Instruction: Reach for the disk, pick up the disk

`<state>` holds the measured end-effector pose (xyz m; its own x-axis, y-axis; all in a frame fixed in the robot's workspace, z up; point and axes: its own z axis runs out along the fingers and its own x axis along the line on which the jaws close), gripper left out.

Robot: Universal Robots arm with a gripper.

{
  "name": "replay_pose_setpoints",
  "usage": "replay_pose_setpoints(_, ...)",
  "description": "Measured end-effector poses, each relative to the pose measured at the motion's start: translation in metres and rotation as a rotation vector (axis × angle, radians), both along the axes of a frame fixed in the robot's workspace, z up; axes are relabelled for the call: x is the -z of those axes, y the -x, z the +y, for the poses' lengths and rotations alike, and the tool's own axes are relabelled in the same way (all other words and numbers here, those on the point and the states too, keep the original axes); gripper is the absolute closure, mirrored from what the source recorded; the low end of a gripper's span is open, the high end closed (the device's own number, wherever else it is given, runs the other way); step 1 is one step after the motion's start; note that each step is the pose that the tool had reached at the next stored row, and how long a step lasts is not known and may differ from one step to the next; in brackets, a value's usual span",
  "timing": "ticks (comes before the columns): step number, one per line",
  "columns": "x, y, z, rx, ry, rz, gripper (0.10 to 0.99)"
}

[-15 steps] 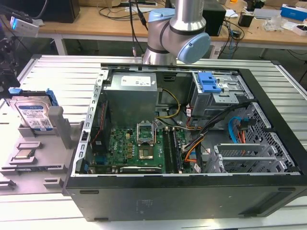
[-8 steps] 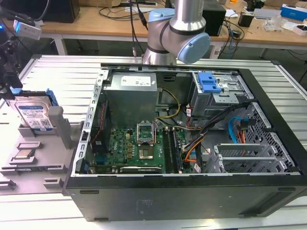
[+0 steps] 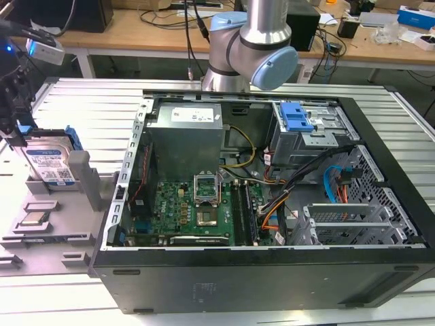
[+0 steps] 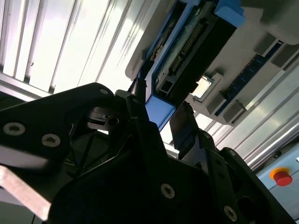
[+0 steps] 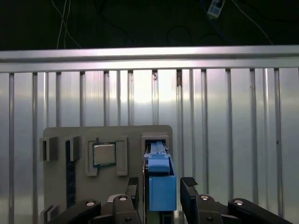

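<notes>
First wrist view, looking down the tool: the disk (image 5: 159, 161) stands on edge in a slot of a grey holder (image 5: 60, 135), its blue bracket uppermost, directly between the fingers (image 5: 189, 191) of the gripper (image 5: 161, 191). The gripper is spread, one finger on each side of the bracket, with a sliver of gap visible on one side; nothing is clamped.

The reach looks all but done and the pick-up not yet begun. On this reading, the grasp calls for the fingers to close squarely on the bracket's flanks. The pull should then run straight along the slot, since a tilted one could jam the disk against the slot walls.

Just beside the gripper, a small square processor chip (image 5: 103, 154) lies flat in its own recess of the same holder, which rests on a ribbed metal table (image 5: 224, 116). In the exterior view the gripper (image 3: 17, 132) hangs over the disk (image 3: 49, 166), whose white-and-blue label faces the camera. An open computer case (image 3: 272, 272) sits well apart from the gripper.

Whether the other finger touches the bracket is hard to make out. The disk's lower part is sunk in the slot, and in the exterior view the frame edge cuts off the gripper.
</notes>
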<state>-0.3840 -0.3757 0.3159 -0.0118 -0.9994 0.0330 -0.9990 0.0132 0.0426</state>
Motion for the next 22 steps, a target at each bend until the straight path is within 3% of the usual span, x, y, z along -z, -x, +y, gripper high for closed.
replay_pose_setpoints(22,0.0153,0.0,0.0,0.0,0.0,0.0002,0.604)
